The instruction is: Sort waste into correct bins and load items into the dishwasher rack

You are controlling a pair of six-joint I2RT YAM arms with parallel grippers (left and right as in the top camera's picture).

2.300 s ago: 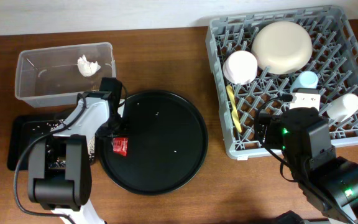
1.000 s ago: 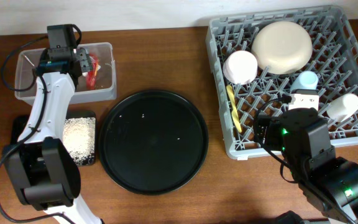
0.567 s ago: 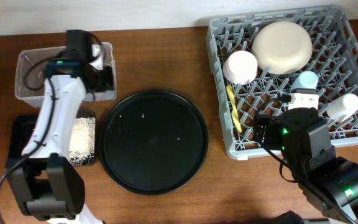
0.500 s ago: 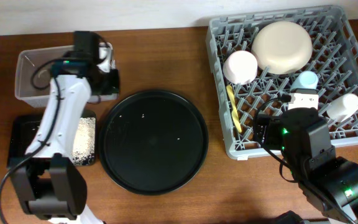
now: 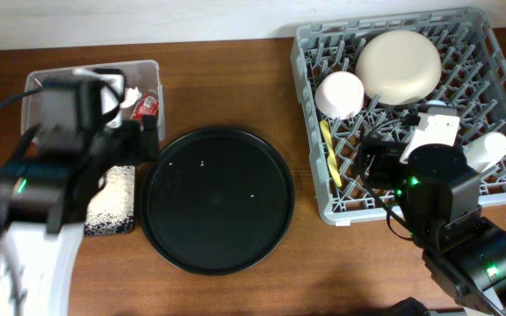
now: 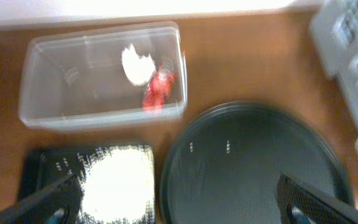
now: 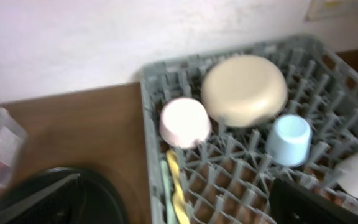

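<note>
Hovering high with my left claw [image 6: 178, 182], fingers spread wide and empty. Under it, the clear tub [image 6: 98, 115] holds the red-print wrapper [image 6: 157, 92] at its right end, touching a white crumpled scrap [image 6: 137, 64]. The rice heap [image 6: 114, 183] sits in the shallow black tray [image 6: 39, 167], beside the round tray [image 6: 253, 162]. The grey rack [image 7: 149, 106] holds the bowl [image 7: 185, 121], blue cup [image 7: 289, 140] and yellow utensil [image 7: 176, 180]. My right claw [image 7: 174, 180] is wide open too.

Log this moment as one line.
left gripper: open, empty | right gripper: open, empty | wrapper: in tub | rice: on black tray | bowl: in rack
</note>
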